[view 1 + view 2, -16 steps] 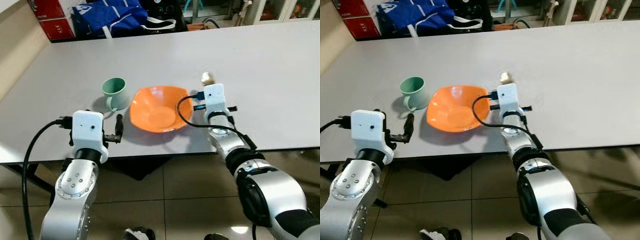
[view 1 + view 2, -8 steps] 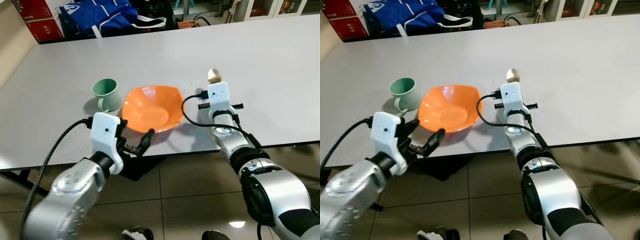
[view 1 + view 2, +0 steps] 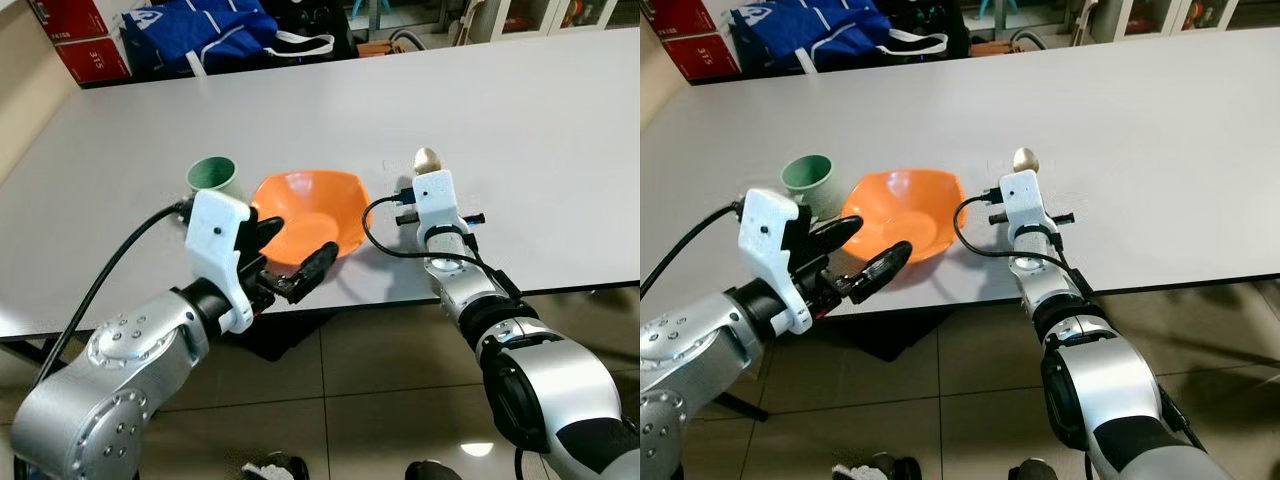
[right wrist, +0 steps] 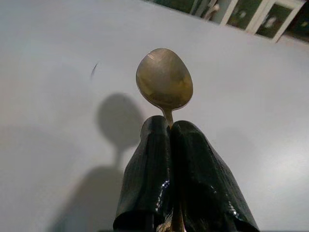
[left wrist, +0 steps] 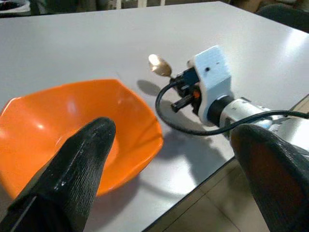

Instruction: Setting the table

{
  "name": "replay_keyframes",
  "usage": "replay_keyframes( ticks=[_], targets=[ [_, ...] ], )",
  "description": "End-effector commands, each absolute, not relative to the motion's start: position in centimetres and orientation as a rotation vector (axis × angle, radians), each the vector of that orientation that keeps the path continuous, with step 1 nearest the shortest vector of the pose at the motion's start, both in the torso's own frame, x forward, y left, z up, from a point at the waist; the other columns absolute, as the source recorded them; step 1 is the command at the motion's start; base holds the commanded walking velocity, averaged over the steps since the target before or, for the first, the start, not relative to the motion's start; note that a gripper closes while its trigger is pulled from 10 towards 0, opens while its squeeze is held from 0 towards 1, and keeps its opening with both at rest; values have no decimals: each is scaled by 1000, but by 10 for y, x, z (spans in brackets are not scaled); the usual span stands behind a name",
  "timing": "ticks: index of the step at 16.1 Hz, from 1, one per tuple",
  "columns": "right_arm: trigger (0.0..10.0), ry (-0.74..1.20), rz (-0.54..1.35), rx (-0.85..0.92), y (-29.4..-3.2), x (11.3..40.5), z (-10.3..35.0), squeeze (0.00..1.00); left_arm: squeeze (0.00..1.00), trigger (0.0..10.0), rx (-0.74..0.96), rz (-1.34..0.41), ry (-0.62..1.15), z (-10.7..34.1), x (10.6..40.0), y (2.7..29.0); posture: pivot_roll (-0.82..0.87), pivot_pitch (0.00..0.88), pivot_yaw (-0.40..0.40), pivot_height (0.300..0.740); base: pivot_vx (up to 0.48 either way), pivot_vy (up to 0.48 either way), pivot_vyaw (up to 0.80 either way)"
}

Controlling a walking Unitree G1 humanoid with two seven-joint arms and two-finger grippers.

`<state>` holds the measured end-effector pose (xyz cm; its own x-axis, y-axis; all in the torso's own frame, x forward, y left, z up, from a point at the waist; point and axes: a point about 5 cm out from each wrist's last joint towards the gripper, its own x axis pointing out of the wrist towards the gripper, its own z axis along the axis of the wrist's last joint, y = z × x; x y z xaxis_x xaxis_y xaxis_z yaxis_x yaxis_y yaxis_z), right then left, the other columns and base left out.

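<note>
An orange bowl [image 3: 318, 200] sits near the front edge of the grey table [image 3: 520, 100], with a green cup [image 3: 211, 174] just to its left. My left gripper [image 3: 294, 246] is open wide at the bowl's near rim, one finger [image 5: 79, 166] over the rim and the other finger [image 5: 270, 169] off to the side toward the table edge. To the right of the bowl, my right gripper [image 4: 169, 126] is shut on the handle of a metal spoon [image 4: 164, 79]. The spoon's bowl [image 3: 427, 159] points away from me, raised slightly above the table with its shadow beneath.
A blue bag [image 3: 205, 30] and red boxes [image 3: 75, 45] lie beyond the table's far left edge. Tiled floor [image 3: 360, 400] is below the front edge. The table's right and far parts are bare.
My left arm has swung up from the table's front edge to the bowl's near rim, fingers spread wide. The right gripper still holds the spoon in about the same place.
</note>
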<state>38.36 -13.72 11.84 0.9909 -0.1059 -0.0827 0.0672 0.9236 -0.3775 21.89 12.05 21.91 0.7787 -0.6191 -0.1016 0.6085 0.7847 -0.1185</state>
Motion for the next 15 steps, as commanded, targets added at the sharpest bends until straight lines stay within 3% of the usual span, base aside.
replay_keyframes(
  ticks=[1,8,10,12,13,14,15],
  targets=[
    [10000,153,-77,-351,-135,381,111,0,0,10000,-66,-674,123,225,217,121,101,110,133,740,0,0,0],
    [10000,227,-58,-288,-134,379,102,0,0,10000,-82,-655,139,230,218,122,107,119,133,740,0,0,0],
    [9059,245,-42,-274,-132,378,100,0,0,10000,-86,-653,140,231,219,122,105,122,130,740,0,0,0],
    [9882,263,-35,-264,-132,377,98,0,0,10000,-91,-651,141,232,219,121,104,122,130,740,0,0,0],
    [8157,276,-20,-270,-132,376,95,0,0,10000,-92,-652,140,232,219,120,104,123,131,740,0,0,0],
    [0,281,-16,-270,-132,376,94,0,0,10000,-94,-650,140,233,219,120,101,122,131,740,0,0,0],
    [0,284,-15,-267,-133,375,94,0,0,10000,-96,-648,140,233,219,120,101,122,131,740,0,0,0]
  ],
)
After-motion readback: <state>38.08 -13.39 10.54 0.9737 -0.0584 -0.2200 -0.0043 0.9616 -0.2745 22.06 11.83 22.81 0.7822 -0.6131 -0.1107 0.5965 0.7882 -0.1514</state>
